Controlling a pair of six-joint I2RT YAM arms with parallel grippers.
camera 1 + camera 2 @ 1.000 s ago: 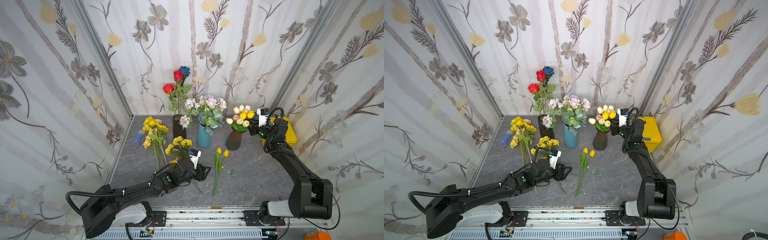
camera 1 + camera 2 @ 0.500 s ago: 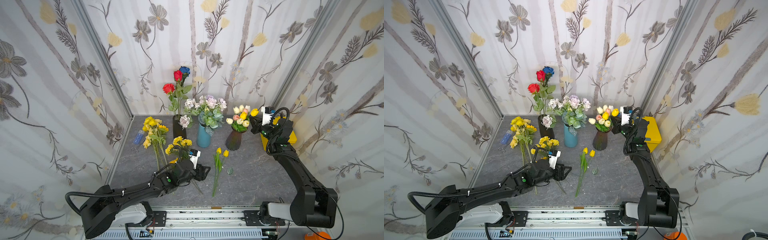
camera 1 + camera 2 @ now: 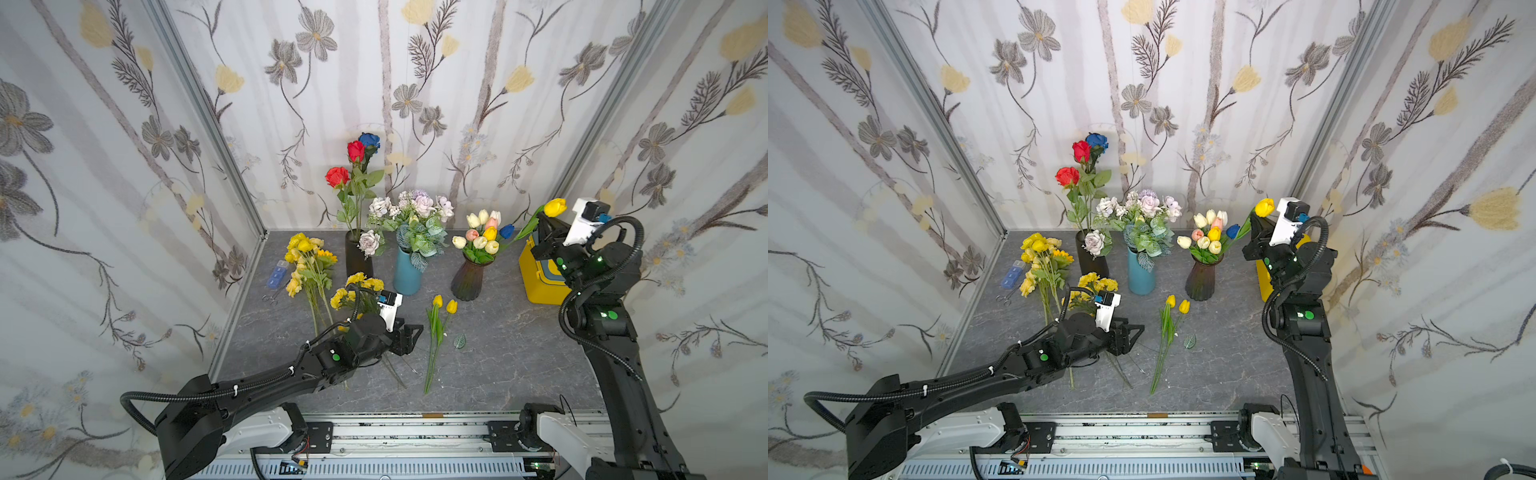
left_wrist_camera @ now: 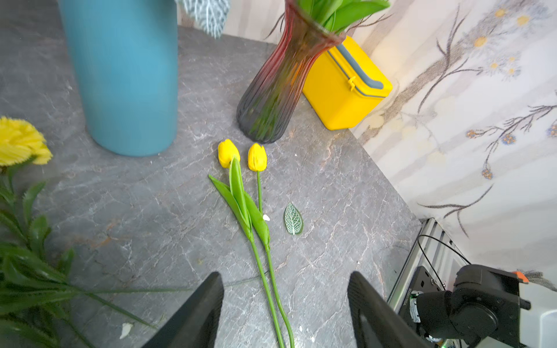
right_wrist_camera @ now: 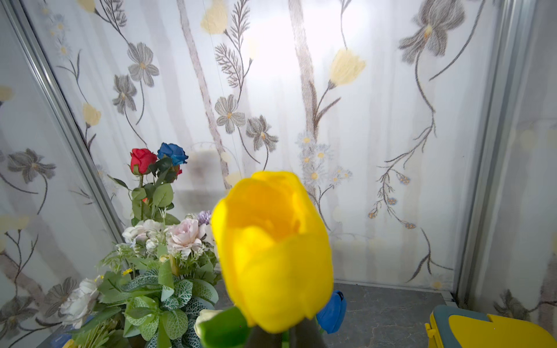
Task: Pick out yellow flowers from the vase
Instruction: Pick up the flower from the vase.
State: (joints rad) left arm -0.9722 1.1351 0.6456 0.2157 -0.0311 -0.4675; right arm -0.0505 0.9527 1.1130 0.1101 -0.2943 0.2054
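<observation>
Yellow tulip [image 3: 555, 207] gripped, pale tulips [image 3: 480, 242] in vase [image 3: 469, 282]

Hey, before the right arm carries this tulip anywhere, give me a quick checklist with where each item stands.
1. Right claw shut on held tulip: ok.
2. Its stem free of the dark vase: cannot tell.
3. Dark vase upright: ok.
4. Left claw open, empty: ok.
5. Bare table beside the two laid tulips: ok.
6. Vase emptied of yellow: not ok, one yellow tulip inside.
</observation>
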